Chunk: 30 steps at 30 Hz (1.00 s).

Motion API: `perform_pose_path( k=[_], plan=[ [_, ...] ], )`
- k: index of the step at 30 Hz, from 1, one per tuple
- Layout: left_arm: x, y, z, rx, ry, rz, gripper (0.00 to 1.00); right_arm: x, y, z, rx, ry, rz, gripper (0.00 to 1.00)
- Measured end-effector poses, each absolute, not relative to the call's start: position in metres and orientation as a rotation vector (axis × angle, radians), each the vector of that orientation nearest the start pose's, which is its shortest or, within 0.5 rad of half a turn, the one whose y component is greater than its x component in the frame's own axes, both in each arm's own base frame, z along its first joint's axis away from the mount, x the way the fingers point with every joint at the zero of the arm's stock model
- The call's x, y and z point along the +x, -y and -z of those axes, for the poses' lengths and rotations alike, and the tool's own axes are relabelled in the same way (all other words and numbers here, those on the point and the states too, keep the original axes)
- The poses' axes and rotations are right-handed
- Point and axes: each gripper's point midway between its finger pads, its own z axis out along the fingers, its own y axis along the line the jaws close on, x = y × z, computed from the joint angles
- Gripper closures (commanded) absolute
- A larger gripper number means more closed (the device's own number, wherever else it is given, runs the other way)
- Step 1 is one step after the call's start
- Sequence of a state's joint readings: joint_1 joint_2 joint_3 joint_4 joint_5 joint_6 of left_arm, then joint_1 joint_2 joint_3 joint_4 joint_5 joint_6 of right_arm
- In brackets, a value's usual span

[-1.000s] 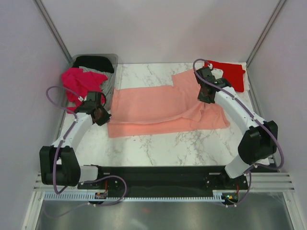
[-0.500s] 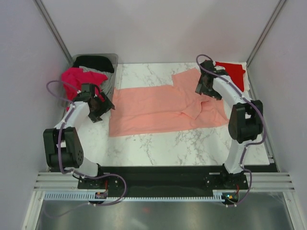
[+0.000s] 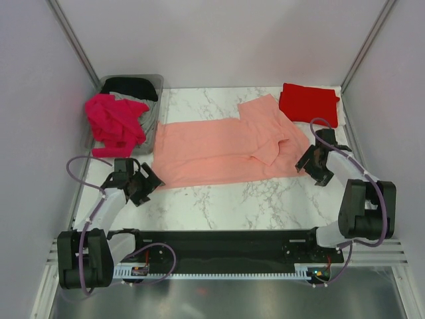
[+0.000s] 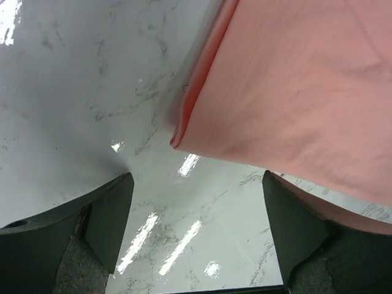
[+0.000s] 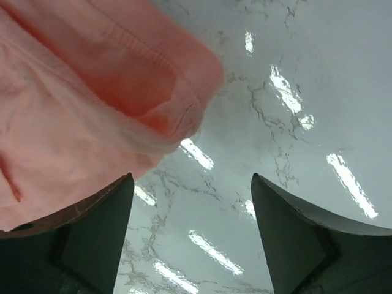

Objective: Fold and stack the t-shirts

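While both claws stand wide open with nothing in them, the salmon pink cloth t-shirt (image 3: 226, 149) lies spread sideways across the middle of the white marble-patterned tabletop (image 3: 226, 199), with a flap of cloth turned over near its right end. The left gripper (image 3: 146, 181) sits low just off the shirt's near left corner, and the right gripper (image 3: 307, 162) sits low just beside the near right corner, where the cloth bunches into a rounded fold. The step in hand looks like taking those two near corners for a fold. Each lower finger should slide flat along the table under the hem and catch every layer. The right side needs the deeper bite because of the bunching. Both claws should then lift together to keep the edge straight. The folded bright red t-shirt (image 3: 309, 104) waits at the far right corner. The crumpled magenta t-shirt (image 3: 114, 123) drapes over the clear grey plastic bin (image 3: 157, 81), and the black t-shirt (image 3: 131, 86) lies inside it
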State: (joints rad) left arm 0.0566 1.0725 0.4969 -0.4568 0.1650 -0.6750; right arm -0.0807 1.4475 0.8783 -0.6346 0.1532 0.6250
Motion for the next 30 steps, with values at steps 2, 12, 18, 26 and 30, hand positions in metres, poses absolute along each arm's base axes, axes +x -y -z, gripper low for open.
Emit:
perform_pose_path(
  k=[2, 12, 18, 26, 30],
  plan=[
    [0.229, 0.043, -0.031, -0.903, -2.49, 0.44, 0.09, 0.283, 0.028, -0.036, 1.013, -2.581, 0.048, 0.19],
    [0.252, 0.045, -0.033, -0.885, -2.374, 0.507, 0.24, 0.308, 0.044, -0.019, 1.037, -2.544, -0.048, 0.41],
    [0.266, 0.045, -0.027, -0.906, -2.349, 0.521, 0.51, 0.317, 0.046, -0.019, 1.036, -2.524, -0.08, 0.67],
    [0.272, 0.046, -0.02, -0.948, -2.369, 0.521, 0.98, 0.323, 0.044, -0.018, 1.022, -2.517, -0.108, 1.0],
    [0.283, 0.045, -0.044, -0.947, -2.371, 0.519, 0.98, 0.325, 0.044, -0.029, 1.022, -2.524, -0.113, 1.0]
  ],
)
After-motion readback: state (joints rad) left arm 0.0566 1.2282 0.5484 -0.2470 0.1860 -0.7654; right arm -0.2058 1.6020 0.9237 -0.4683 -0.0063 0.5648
